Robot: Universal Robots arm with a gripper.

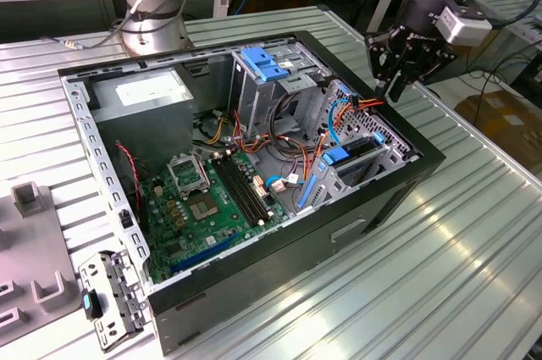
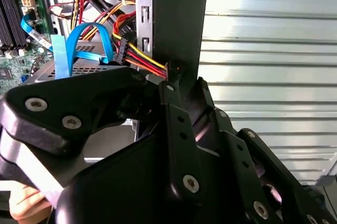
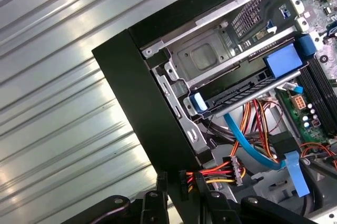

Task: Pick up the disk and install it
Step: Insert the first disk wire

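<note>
Black claw [image 1: 392, 87] held at black steel case wall [image 3: 131, 97] by red-yellow wires [image 3: 213, 174]; part open; snagging to be avoided.

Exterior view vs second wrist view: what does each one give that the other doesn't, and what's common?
Exterior view adds: the whole open computer case, its grey power supply, the CPU socket, the arm's base, and a loose metal bracket on the table at the exterior view's left.

Second wrist view adds: the black connector ending the red-yellow wires, and the screws on the gripper's linkage.

Both: the gripper at the case's edge, the blue flat cable, the memory slots, and the ribbed metal table.
</note>
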